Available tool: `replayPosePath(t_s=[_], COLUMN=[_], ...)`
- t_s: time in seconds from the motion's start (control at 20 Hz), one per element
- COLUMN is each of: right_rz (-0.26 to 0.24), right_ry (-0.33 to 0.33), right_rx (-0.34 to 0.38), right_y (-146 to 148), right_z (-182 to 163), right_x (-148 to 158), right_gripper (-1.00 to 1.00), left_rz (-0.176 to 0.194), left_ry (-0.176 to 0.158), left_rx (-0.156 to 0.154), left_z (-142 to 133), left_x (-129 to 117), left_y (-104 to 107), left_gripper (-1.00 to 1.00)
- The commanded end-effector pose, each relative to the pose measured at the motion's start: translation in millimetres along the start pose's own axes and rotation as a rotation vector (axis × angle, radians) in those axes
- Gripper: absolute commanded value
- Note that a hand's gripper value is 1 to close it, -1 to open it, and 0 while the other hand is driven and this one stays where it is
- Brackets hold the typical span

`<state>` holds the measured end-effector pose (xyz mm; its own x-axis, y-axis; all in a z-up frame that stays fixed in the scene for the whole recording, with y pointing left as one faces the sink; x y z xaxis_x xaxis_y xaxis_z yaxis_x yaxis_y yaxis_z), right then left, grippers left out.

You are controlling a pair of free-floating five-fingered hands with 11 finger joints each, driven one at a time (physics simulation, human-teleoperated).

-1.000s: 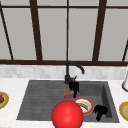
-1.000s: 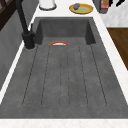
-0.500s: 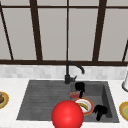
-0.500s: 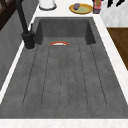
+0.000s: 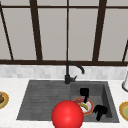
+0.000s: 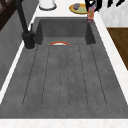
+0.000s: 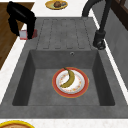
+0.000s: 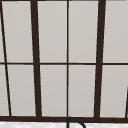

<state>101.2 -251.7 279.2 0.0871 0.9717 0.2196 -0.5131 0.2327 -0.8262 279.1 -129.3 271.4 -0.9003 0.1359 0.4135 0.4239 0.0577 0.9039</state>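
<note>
I am gripping a small, light, rigid pink-red block (image 7: 25, 34) in one curled black hand (image 7: 21, 17), held by its top over the dark sink's (image 7: 17, 82) front rim.

The front camera faces the sink (image 5: 45, 100) head-on with the window (image 5: 67, 30) behind it, while the upper camera looks higher and closer at that same window (image 8: 67, 60), catching just the tap's (image 8: 75, 122) top. The two side cameras look steeply down along the basin from opposite ends, sharing tap (image 6: 25, 27) (image 7: 100, 27) and plate (image 6: 59, 43) (image 7: 70, 82)
</note>
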Motion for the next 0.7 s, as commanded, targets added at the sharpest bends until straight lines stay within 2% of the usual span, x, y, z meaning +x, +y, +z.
replayPosePath(t_s=[0.0, 0.25, 0.45, 0.5, 0.55, 0.65], right_rz=[0.0, 0.0, 0.0, 0.0, 0.0, 0.0], right_ry=[0.0, 0.0, 0.0, 0.0, 0.0, 0.0], right_rx=[0.0, 0.0, 0.0, 0.0, 0.0, 0.0], right_y=[0, 0, 0, 0, 0, 0], right_z=[0, 0, 0, 0, 0, 0], right_x=[0, 0, 0, 0, 0, 0], right_gripper=[0.0, 0.0, 0.0, 0.0, 0.0, 0.0], left_rz=[-0.013, -0.01, -0.011, -0.012, -0.008, 0.0], left_ry=[-0.078, -0.054, -0.031, -0.003, 0.004, 0.006], left_rx=[-0.067, -0.042, -0.027, -0.02, -0.033, -0.034], left_z=[-2, -5, -5, -3, -5, -5], left_x=[-22, -62, -104, -115, -122, -139], left_y=[-24, -49, -65, -65, -61, -61], left_gripper=[1.0, 1.0, 1.0, 1.0, 1.0, 1.0])
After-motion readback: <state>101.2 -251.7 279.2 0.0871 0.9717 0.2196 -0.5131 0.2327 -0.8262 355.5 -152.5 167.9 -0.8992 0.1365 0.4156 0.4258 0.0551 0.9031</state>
